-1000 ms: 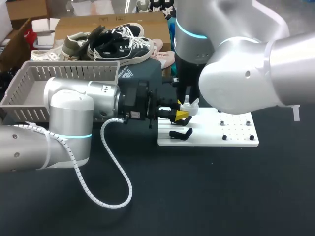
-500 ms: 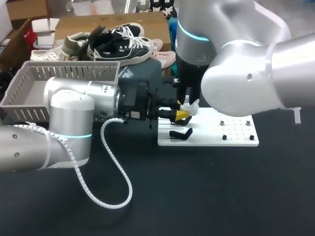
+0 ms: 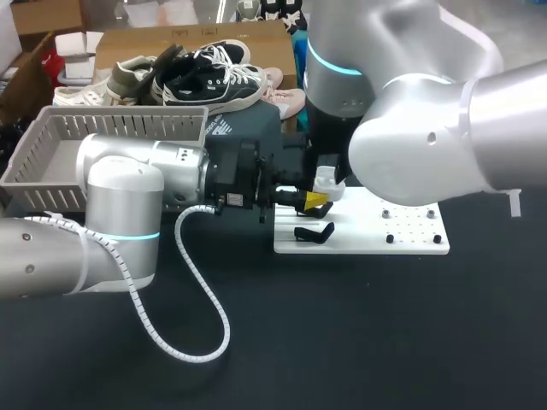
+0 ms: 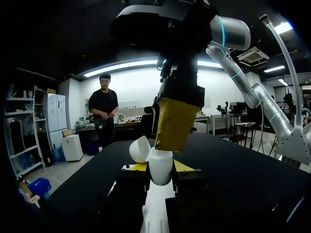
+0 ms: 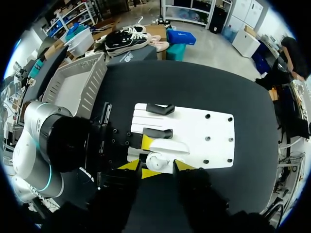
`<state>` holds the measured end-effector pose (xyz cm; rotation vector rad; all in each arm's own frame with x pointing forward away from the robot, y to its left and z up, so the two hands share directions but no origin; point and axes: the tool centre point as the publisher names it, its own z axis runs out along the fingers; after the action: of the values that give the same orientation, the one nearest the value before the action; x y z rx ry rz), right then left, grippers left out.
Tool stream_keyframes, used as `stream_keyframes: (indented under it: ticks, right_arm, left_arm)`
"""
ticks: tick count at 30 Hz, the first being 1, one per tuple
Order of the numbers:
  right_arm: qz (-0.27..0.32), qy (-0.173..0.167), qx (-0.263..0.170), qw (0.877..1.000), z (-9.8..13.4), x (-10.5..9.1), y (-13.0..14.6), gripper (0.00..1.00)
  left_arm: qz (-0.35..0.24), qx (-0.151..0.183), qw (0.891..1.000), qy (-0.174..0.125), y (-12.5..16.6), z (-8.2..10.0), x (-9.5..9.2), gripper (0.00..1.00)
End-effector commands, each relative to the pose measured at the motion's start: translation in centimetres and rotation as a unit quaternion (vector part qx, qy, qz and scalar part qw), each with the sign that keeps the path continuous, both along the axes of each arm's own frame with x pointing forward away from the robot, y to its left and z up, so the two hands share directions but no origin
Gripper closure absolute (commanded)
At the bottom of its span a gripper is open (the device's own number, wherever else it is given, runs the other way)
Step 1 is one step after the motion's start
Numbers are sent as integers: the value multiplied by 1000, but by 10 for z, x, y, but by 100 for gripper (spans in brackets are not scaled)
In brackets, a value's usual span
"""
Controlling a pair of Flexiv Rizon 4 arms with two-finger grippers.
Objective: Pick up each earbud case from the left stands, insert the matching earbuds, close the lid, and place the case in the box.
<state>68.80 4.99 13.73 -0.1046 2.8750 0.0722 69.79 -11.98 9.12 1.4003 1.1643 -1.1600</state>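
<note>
**Head view.** Left gripper [image 3: 315, 200]: at the left end of a flat white perforated plate [image 3: 402, 229], clamped on a small white plastic earbud case [image 3: 326, 180]. Right arm [image 3: 410, 128]: over the case. Black curved stand [image 3: 313, 232]: on the plate, just beside the gripper. Grey slatted plastic basket [image 3: 51, 162]: well apart, far left.

**Left wrist view.** Case: upright between the two yellow-tipped fingers, held from both sides. Rounded lid [image 4: 139, 149]: hinged open. Right gripper [image 4: 170, 138]: directly above the case mouth; contact cannot be told.

**Right wrist view.** Right fingers: standing apart, with the case under the gap. Two black stands lie beyond on the plate.
</note>
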Motion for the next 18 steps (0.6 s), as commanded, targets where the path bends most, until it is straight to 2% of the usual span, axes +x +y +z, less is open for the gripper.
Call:
stream_keyframes:
  ticks: [1, 7, 8, 9, 13, 16, 18]
  right_arm:
    - [-2, -5, -1, 1000, 2, -2, 0, 51]
    - [-24, -21, 9, 999, 15, -2, -12, 24]
    - [-38, -31, 8, 999, 17, -1, -15, 7]
    - [-58, -45, 7, 997, 19, 3, -19, 0]
    - [-125, -75, 9, 989, 25, 17, -31, 0]
    - [-178, -101, 4, 979, 24, 30, -42, 0]
    - [-196, -105, 6, 975, 23, 37, -48, 0]
  left_arm:
    - [0, -1, 1000, 0, 0, 0, 0, 100]
    - [0, -1, 1000, 0, 0, 0, 0, 100]
    - [0, -1, 1000, 0, 0, 0, 0, 100]
    - [0, -1, 1000, 0, 0, 0, 0, 100]
    - [0, -1, 1000, 0, 0, 0, 0, 100]
    - [0, -1, 1000, 0, 0, 0, 0, 100]
    - [0, -1, 1000, 0, 0, 0, 0, 100]
